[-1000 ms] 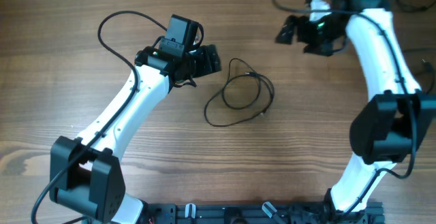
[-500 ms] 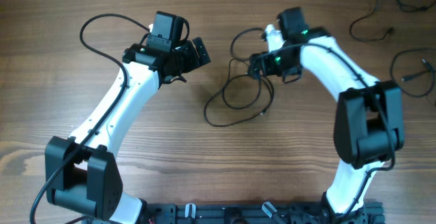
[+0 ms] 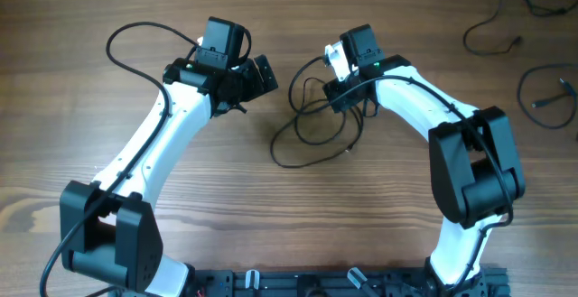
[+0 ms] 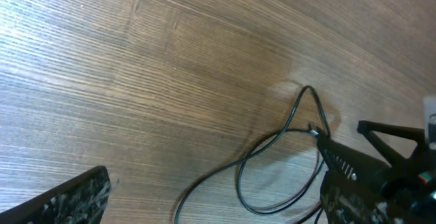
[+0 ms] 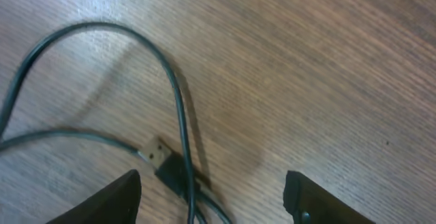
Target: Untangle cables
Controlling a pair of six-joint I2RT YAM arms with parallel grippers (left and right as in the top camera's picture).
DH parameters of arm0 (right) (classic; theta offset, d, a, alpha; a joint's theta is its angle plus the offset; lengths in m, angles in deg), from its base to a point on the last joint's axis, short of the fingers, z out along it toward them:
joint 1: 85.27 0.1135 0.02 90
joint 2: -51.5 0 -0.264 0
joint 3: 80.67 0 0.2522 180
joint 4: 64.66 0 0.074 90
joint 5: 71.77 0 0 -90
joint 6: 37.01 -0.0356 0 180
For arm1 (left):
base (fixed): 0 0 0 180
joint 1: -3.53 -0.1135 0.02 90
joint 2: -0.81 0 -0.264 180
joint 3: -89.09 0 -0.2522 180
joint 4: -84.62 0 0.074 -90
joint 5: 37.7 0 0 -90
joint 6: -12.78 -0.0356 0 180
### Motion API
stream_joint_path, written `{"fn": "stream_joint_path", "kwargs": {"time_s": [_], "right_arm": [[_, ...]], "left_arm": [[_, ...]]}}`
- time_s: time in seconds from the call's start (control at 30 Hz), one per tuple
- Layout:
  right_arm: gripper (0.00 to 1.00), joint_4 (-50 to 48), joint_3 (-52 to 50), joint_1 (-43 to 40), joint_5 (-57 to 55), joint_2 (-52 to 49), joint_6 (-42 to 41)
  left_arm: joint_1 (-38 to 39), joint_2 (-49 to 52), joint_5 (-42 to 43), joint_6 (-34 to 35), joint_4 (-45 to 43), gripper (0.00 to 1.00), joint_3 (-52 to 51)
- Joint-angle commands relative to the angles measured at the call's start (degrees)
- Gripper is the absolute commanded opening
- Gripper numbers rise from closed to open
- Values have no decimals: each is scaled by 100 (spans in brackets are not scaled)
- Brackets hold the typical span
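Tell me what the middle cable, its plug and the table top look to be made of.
Cable: thin black cord, probably a rubber or plastic jacket; smooth, with a faint sheen along its curve.
Plug: pale bare tip that looks like metal, on a black moulded body, likely plastic.
Table top: wood or wood-look laminate, satin finish; long parallel brown grain lines. Which of the two cannot be told.

No writing, label, brand mark, number or sign is showing legibly in any of the three views; nothing readable is appearing on any surface.
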Motion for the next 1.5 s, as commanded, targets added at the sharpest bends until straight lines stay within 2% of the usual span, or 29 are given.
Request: {"fn": "stream_joint_path", "kwargs": {"time_s": [0.0, 0.37, 0.47, 0.5, 0.53, 0.6, 0.63, 0.67, 0.7, 0.83, 1.0, 1.2, 1.37, 1.47], "right_arm": [[69, 168, -68, 28, 457, -66, 645], [63, 149, -68, 28, 621, -264, 999], [53, 129, -68, 28, 619, -483, 1036], [48, 131, -68, 28, 619, -535, 1027], [39, 149, -68, 28, 621, -616, 1019], [31, 173, -68, 28, 621, -726, 826], [15, 205, -68, 26, 614, -793, 697], [7, 229, -68, 17, 595, -796, 673], [5, 243, -68, 7, 529, -796, 555], [4, 195, -15, -116, -295, -695, -470], [4, 201, 199, -479, -326, -306, -1204], [4, 149, 706, -1064, -284, 323, -1082], [4, 79, 1335, -1515, -227, 376, -1067], [4, -348, 1399, -1722, -111, 376, -1058]], "left_arm": [[-26, 35, -142, 55, 2, 100, 35], [-26, 35, -142, 55, 31, 100, 35], [-26, 35, -142, 55, 31, 100, 35], [-26, 35, -142, 52, 31, 100, 35], [-26, 35, -142, 52, 31, 100, 35], [-26, 35, -142, 52, 33, 100, 35], [-26, 35, -142, 52, 61, 100, 35], [-26, 35, -142, 52, 79, 100, 35], [-26, 35, -142, 52, 96, 100, 35], [-26, 35, -142, 52, 118, 100, 35], [-26, 35, -142, 52, 179, 100, 35], [-26, 35, -142, 55, 179, 100, 35], [-26, 35, -140, 55, 177, 100, 35], [-26, 35, -142, 55, 179, 100, 35]]}}
